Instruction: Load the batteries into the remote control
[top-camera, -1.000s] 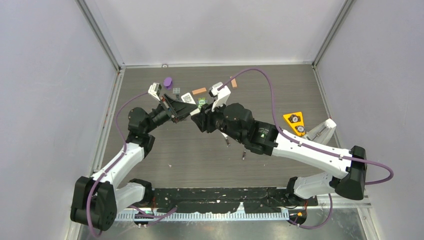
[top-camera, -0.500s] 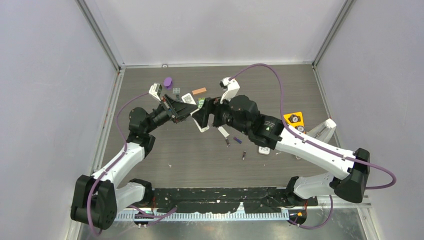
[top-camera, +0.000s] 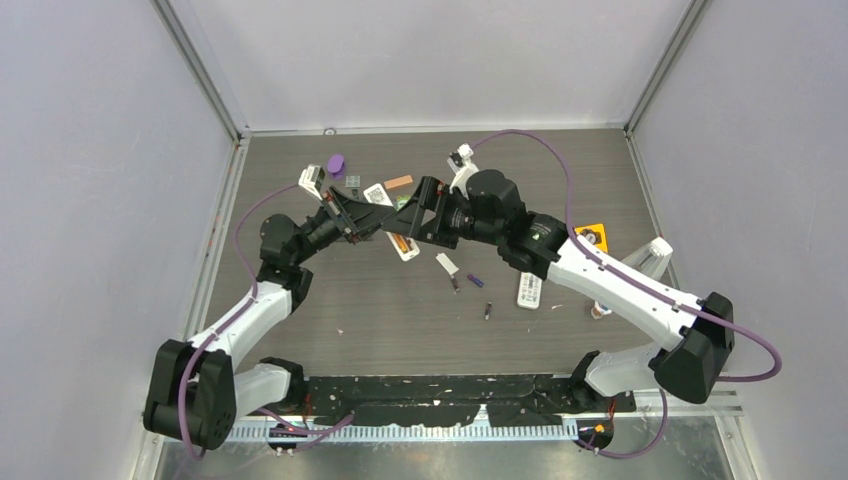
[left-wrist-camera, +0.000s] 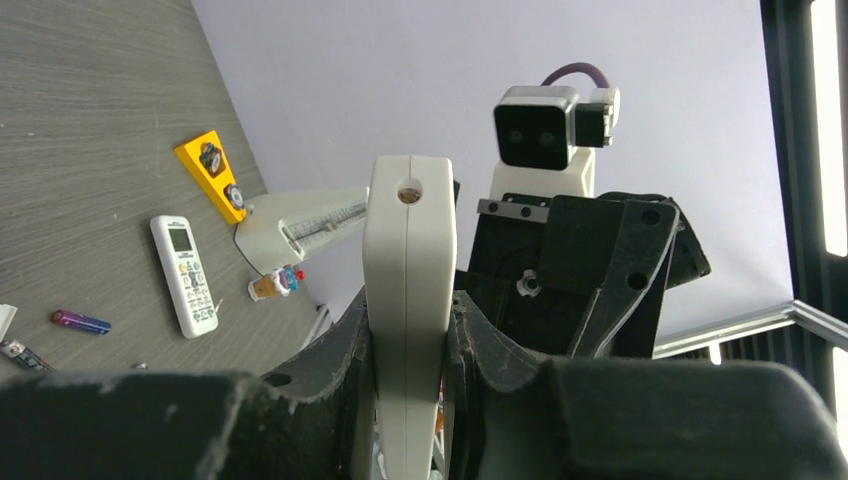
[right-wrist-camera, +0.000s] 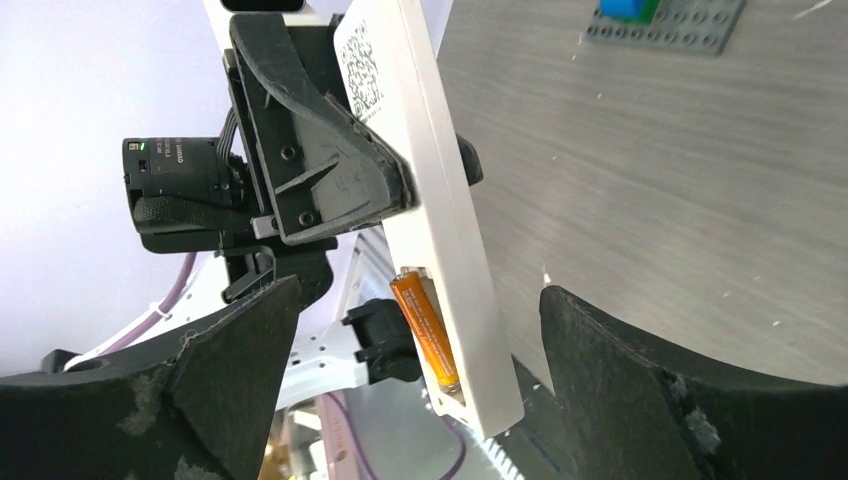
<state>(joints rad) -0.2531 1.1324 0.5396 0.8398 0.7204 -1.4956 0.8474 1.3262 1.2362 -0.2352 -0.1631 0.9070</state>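
Right gripper has spread, leaving the orange battery in the remote; left gripper pinches it. Best to retreat straight, without bumping.

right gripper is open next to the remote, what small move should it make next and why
Probably move the right gripper back to the orange battery in the remote. Its jaws stand open and empty. The orange battery sits in the compartment of the remote that the left gripper grips. A second cell looks needed, though the free slot is hard to see.
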